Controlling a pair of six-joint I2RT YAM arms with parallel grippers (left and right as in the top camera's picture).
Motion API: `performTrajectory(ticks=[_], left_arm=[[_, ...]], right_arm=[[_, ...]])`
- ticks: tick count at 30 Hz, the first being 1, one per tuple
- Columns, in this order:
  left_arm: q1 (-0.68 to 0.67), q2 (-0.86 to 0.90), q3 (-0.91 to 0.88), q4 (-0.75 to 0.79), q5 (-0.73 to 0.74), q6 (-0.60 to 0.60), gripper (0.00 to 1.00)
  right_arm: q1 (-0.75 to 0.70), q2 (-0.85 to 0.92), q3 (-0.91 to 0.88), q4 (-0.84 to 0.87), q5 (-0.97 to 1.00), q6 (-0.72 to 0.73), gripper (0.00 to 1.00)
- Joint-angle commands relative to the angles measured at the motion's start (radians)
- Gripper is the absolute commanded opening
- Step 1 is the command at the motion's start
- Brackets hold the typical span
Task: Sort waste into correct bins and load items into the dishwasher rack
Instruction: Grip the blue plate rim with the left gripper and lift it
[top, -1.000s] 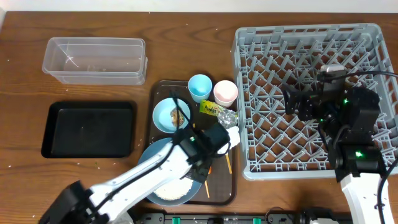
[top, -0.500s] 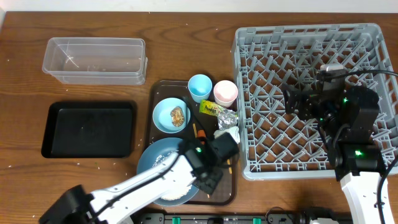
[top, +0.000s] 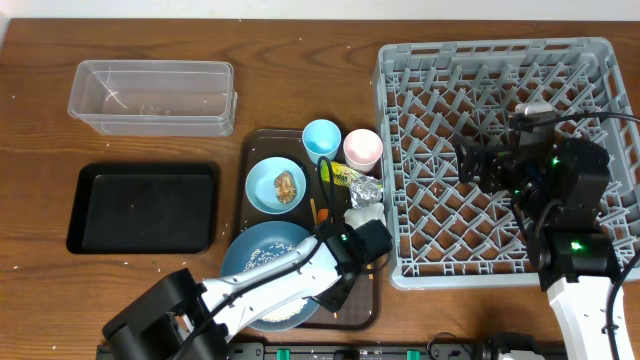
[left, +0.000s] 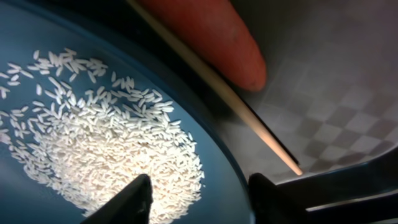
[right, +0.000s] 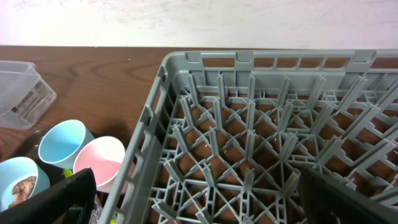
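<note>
Left hand (left: 199, 193) now astride plate (left: 25, 37) rim

Left arm (top: 262, 288) — white tubular link, black joint housings, green indicator light (top: 341, 238) at wrist. Right arm (top: 585, 300): white lower link, black boxy upper modules, two green lights, thin black cables (top: 600, 116). Left gripper (left: 199, 182), right gripper (right: 196, 176) — fingers matte black, smooth, wedge-shaped.
</note>
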Motion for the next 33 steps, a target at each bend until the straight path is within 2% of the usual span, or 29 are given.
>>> performTrajectory(ticks=[1,6,13,17,21,24,25,33], left_arm=[[0.001,0.010,-0.026,0.003,-0.029,-0.011,0.49],[0.002,0.010,-0.085,0.076,-0.029,-0.021,0.45],[0.019,0.010,-0.093,0.094,-0.024,-0.024,0.43],[0.026,0.010,-0.100,0.104,-0.024,-0.024,0.31],[0.030,0.010,-0.100,0.103,-0.024,-0.024,0.24],[0.030,0.008,-0.098,0.097,-0.024,-0.024,0.08],[0.030,0.007,-0.097,0.094,-0.024,-0.025,0.06],[0.030,-0.026,-0.042,0.026,-0.025,-0.024,0.06]], right_arm=[[0.007,0.000,0.020,0.003,0.000,0.013,0.98],[0.007,0.000,0.020,0.002,0.000,0.013,0.98],[0.007,0.001,0.020,-0.005,0.000,0.013,0.98],[0.007,0.001,0.020,-0.005,0.005,0.013,0.98],[0.007,0.001,0.020,-0.004,0.027,0.013,0.99],[0.007,0.001,0.020,-0.001,0.030,0.013,0.99],[0.007,0.001,0.020,0.000,0.031,0.013,0.99],[0.007,0.001,0.020,0.004,0.031,0.013,0.99]])
